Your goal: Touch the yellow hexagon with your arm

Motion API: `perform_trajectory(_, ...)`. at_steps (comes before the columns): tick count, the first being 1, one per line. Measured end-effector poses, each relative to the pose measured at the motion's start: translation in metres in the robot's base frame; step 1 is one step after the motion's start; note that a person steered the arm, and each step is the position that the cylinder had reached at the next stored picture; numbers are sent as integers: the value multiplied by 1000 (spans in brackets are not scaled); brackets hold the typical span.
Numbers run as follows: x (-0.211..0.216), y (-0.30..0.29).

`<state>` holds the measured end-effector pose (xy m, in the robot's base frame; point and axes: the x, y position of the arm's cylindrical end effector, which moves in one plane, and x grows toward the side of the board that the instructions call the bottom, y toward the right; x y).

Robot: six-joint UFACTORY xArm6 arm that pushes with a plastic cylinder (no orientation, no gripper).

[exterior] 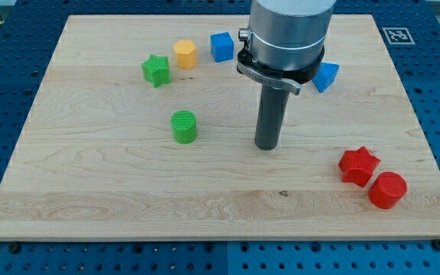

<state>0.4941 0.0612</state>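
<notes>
Red plastic cylinder (388, 190) and red star block (358, 165) touch nearest, on the pale wooden counter (90, 191). My tip (266, 146), a bare rod with no end effector to clench, rests mid-counter, right of the green cylinder (183, 126). Farther off, well apart, the yellow hexagon block (185, 54) sits between green star (156, 70) and blue cube (221, 46).

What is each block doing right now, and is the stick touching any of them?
my tip: on the board, touching no block, to the right of the green cylinder.
yellow hexagon: upright, untouched, between green star and blue cube.
green star: flat, alone.
blue cube: upright, near the top edge.
green cylinder: standing on end.
blue block: partly hidden behind the arm.
red star: beside the red cylinder, about touching.
</notes>
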Motion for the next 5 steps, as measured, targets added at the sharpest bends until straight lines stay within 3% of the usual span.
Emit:
perform_trajectory(2,-6,1)
perform_trajectory(5,-54,11)
